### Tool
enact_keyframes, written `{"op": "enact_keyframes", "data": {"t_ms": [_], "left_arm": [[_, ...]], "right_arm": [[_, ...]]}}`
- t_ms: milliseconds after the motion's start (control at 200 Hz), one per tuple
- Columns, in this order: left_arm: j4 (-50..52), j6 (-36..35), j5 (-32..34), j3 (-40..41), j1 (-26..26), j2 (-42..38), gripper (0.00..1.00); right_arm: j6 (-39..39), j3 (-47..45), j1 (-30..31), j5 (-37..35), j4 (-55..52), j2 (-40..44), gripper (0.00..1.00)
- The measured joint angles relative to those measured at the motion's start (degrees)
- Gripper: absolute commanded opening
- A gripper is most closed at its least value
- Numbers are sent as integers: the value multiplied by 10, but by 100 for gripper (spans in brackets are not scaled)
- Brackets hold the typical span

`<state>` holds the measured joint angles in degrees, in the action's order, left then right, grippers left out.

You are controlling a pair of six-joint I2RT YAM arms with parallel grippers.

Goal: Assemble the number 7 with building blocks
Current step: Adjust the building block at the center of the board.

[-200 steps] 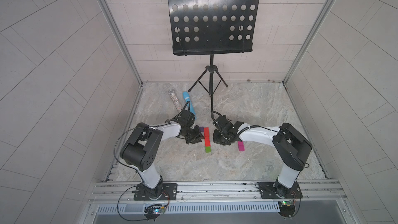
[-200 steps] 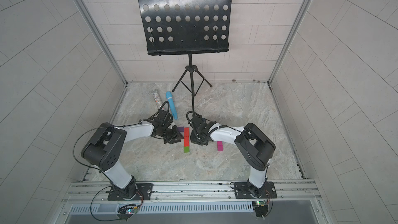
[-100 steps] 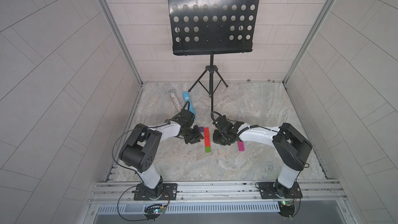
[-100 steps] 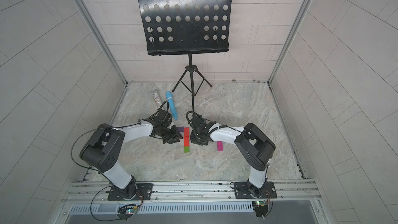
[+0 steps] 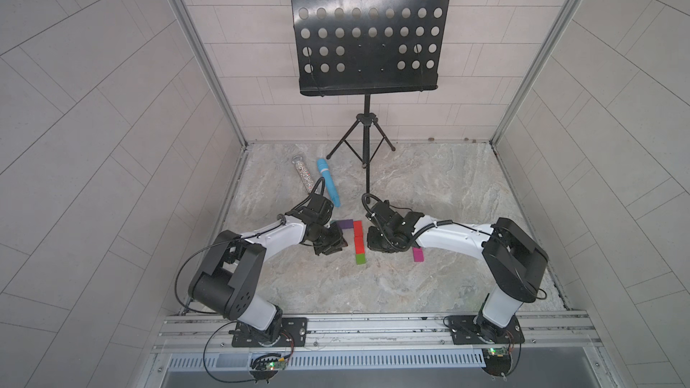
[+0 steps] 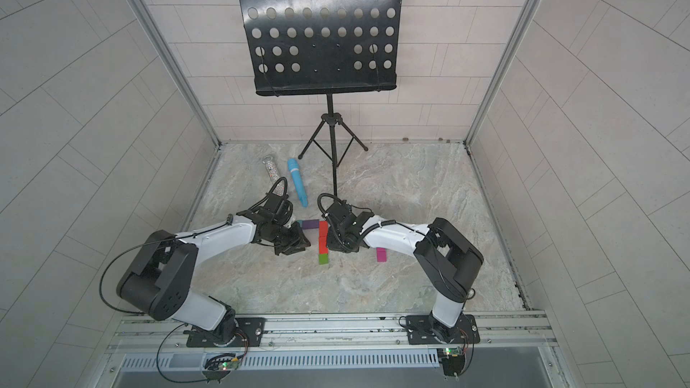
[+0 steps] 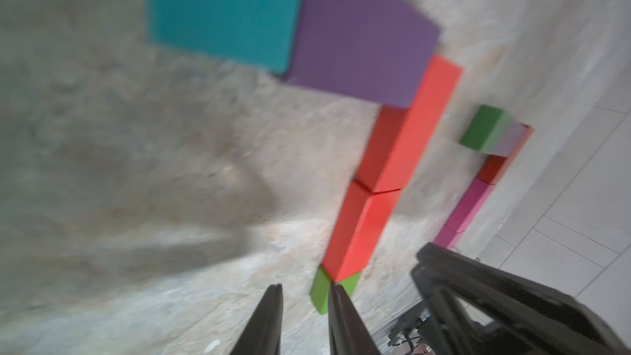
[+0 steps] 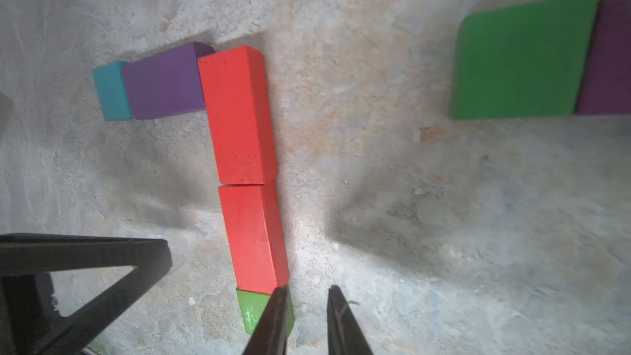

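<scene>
Red blocks (image 8: 239,114) lay in line against a purple block (image 8: 164,83) on the desk (image 5: 429,188), flanked by the left gripper (image 7: 306,288) and right gripper (image 8: 308,290), both slightly open and empty.

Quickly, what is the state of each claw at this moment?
Left claw: slightly open, holding nothing.
Right claw: slightly open, holding nothing.

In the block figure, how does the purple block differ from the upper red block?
The purple block lies crosswise as the top bar; the upper red block runs down the stem. Purple abuts a teal block; red abuts a second red block. Both lie flat, touching each other.
</scene>
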<state>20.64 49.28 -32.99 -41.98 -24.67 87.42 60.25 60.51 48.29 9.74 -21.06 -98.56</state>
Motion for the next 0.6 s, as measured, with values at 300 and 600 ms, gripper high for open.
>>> {"op": "enact_keyframes", "data": {"t_ms": [300, 600], "left_arm": [[-14, 5, -4, 9, -26, 16, 28], [-26, 9, -11, 9, -31, 26, 28]], "right_arm": [[0, 4, 12, 1, -15, -14, 24], [-2, 22, 21, 1, -34, -42, 23]]}}
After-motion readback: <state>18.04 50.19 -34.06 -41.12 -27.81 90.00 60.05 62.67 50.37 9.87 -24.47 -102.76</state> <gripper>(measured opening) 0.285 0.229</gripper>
